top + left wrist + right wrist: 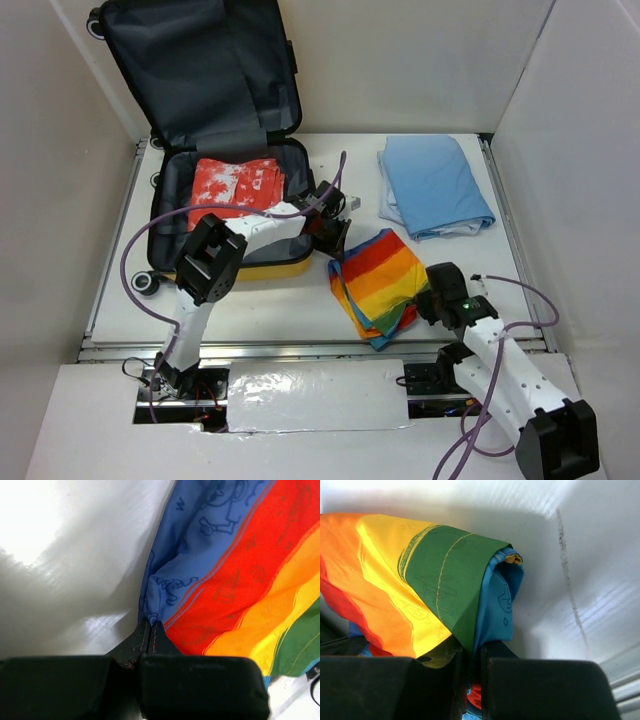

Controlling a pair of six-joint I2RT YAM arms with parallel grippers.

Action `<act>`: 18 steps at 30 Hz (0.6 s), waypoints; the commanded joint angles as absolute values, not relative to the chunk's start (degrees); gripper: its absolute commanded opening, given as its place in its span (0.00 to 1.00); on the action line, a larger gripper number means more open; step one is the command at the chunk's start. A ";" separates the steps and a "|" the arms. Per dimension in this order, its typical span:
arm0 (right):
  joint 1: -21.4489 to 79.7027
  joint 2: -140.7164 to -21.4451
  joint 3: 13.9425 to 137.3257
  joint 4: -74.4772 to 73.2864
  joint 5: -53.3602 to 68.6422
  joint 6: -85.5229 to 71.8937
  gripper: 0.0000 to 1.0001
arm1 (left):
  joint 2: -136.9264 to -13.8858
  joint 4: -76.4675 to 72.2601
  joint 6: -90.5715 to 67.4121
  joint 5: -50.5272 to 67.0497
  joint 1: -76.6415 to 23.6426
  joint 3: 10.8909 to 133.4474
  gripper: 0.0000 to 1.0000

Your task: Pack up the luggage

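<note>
Pinching two corners of the rainbow cloth (378,278), the left gripper (150,626) and right gripper (472,652) both clamp fabric, so the next move is probably a slight joint lift before letting it go again on the table.

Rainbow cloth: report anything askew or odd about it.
The rainbow cloth lies diagonal to the edges of the table, and its folded layers fan out unevenly at the near corner. The left hand pinches its blue corner and the right hand its green-and-blue edge. No tear or spill shows.
</note>
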State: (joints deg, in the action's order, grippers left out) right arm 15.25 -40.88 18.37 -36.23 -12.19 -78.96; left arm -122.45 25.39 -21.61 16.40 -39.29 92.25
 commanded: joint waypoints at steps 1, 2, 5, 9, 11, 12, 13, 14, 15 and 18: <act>15.29 -40.51 23.54 -41.74 -19.51 -76.65 0.00 | -117.34 27.42 -22.59 17.49 -39.46 92.63 0.00; 15.38 -40.69 25.82 -43.58 -20.12 -75.94 0.00 | -116.90 27.68 -22.59 17.32 -39.64 93.25 0.00; 15.38 -40.61 29.34 -45.52 -22.23 -73.83 0.00 | -114.18 27.95 -22.32 17.31 -40.16 94.21 0.00; 15.21 -39.29 32.25 -46.23 -23.55 -71.64 0.00 | -110.14 27.33 -22.59 18.02 -40.34 94.48 0.00; 15.21 -39.29 34.09 -46.67 -23.82 -70.58 0.00 | -109.08 27.77 -22.68 18.11 -40.34 95.44 0.00; 15.21 -39.37 34.80 -46.58 -23.91 -69.27 0.00 | -108.03 28.03 -22.59 18.02 -40.34 95.80 0.00; 15.03 -39.72 36.46 -46.41 -23.91 -68.65 0.00 | -107.50 28.12 -22.59 18.19 -40.34 96.58 0.00; 15.12 -39.99 37.43 -45.97 -23.82 -67.34 0.00 | -107.06 28.39 -22.33 18.19 -40.43 97.03 0.00; 15.12 -40.43 38.66 -45.71 -23.64 -65.32 0.00 | -106.01 28.56 -22.24 18.19 -40.34 97.55 0.00; 14.85 -43.84 44.11 -43.86 -22.15 -61.19 0.00 | -104.15 30.14 -21.27 17.67 -39.73 99.93 0.00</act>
State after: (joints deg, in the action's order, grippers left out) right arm 15.18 -42.17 38.13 -45.58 -19.35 -66.43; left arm -108.38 28.84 -22.48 17.19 -40.47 96.33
